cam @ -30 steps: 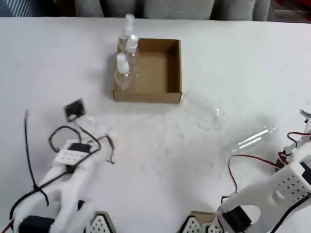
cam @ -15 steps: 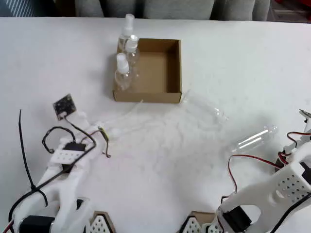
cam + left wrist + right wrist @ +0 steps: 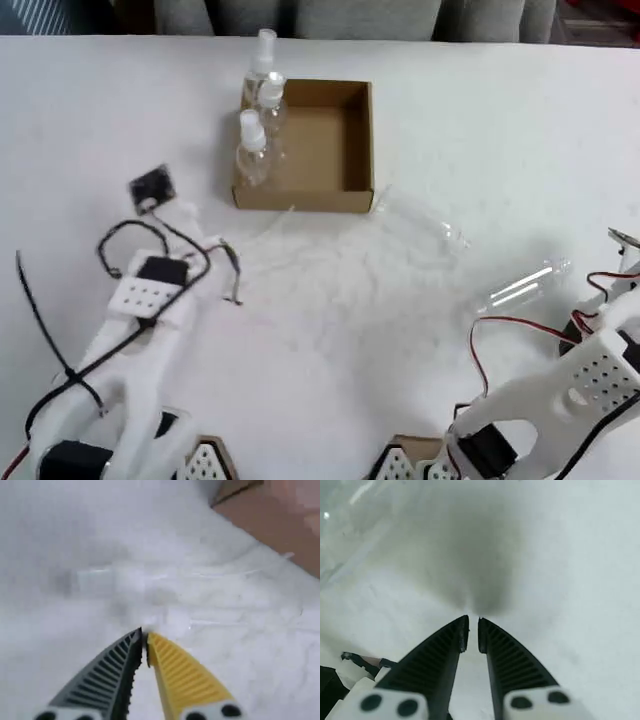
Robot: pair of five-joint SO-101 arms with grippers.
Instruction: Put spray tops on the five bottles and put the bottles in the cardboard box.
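Left wrist view first: the left pincer (image 3: 145, 636) is pressed together right down at the desk (image 3: 60, 540), and I can't see anything caught between the tips. Something thin and clear (image 3: 210, 574) lies just ahead of it. Could be a spray top with its tube, honestly too faint to call.

Right pincer (image 3: 473, 625) is about pressed together too, just a sliver of gap, with nothing in it, hanging over bare desk.

Going further out in the high view, two bottles lie on their sides with no tops: one (image 3: 522, 286) out near the right arm, the other (image 3: 420, 222) just off the box's near right corner. Both are outside the box (image 3: 300, 197).

Then the box itself, with three upright bottles wearing spray tops along its left side. The near one (image 3: 252, 150) and the middle one (image 3: 270, 105) look to be inside. The far one (image 3: 262, 58) is at the back left corner, and I can't tell if it's in or just behind.

So my read: three of five topped, two or three boxed. The two lying bottles both need tops and boxing.
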